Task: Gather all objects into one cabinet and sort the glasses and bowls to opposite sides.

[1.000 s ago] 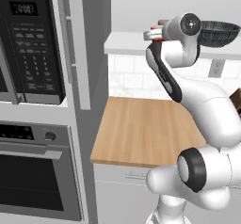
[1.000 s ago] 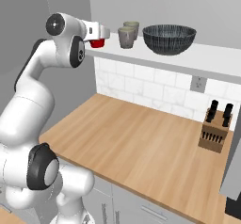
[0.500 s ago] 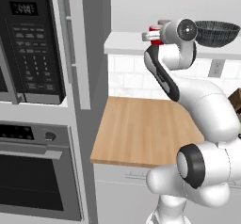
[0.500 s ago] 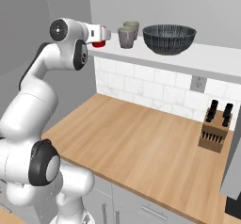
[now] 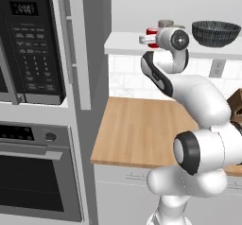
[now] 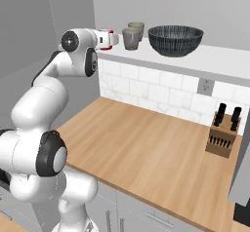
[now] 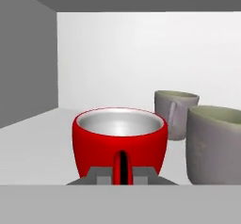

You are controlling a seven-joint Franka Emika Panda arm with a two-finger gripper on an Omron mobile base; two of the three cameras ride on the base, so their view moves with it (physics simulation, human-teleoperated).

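My gripper point(image 7: 122, 171) is shut on the handle of the small red cup point(image 7: 120, 140), which shows as a red strip between the dark fingers point(image 7: 99, 175). The cup point(image 6: 110, 31) sits at the left end of the cabinet's white shelf point(image 6: 215, 60), low over the board; I cannot tell whether it touches. Two grey-green mugs point(image 7: 175, 112) point(image 7: 214, 143) stand just to its right, one point(image 6: 131, 38) in front of the other point(image 6: 136, 29). Further right on the same shelf stands the wide dark ribbed bowl point(image 6: 175, 39) point(image 5: 216, 33). From the left base view, the gripper point(image 5: 150, 39) holds the cup point(image 5: 152, 31) beside the cabinet's side panel.
A grey side wall closes the cabinet left of the cup point(image 7: 28, 63). Below lies a wooden counter point(image 6: 146, 148) with a knife block point(image 6: 222, 133) at its right. A microwave point(image 5: 28, 44) and an oven point(image 5: 33, 172) stand in the tall unit at the left.
The hand has carried the red cup further in over the shelf, closer to the two mugs. Mugs and bowl have stayed put.
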